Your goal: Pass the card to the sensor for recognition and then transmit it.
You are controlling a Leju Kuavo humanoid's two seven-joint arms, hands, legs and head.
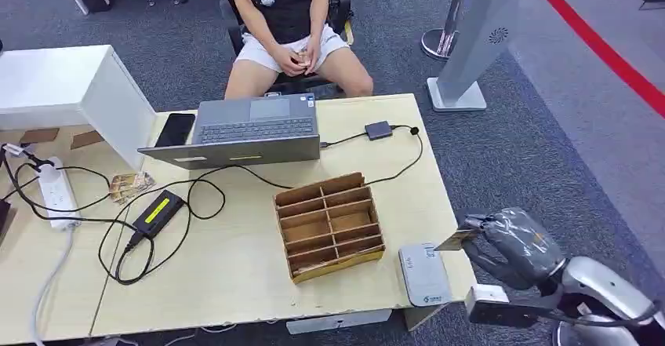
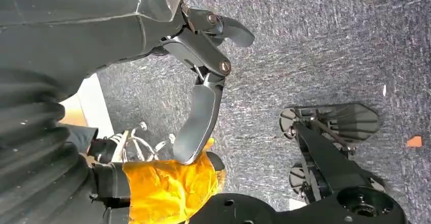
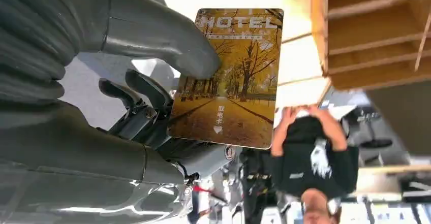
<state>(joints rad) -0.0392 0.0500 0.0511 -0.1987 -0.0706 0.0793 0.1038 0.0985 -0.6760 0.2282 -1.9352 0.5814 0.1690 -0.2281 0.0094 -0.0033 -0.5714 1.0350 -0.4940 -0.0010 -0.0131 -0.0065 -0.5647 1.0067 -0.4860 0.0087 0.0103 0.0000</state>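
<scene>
The right hand is pinching a golden card just beside the desk's white sensor; the left hand is hanging open, holding nothing.

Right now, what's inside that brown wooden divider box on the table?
The brown wooden divider box shows bare compartments; nothing visible inside. Its front wall hides the nearest slot's floor.

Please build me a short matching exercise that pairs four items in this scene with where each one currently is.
Items:
1. golden-yellow hotel card
2. white flat card sensor
3. brown wooden divided box
4. black phone

Places:
A. left of the grey laptop
B. table's front right corner
C. held by the right robot hand
D. table middle, in front of the laptop

Pairs: 1-C, 2-B, 3-D, 4-A
</scene>
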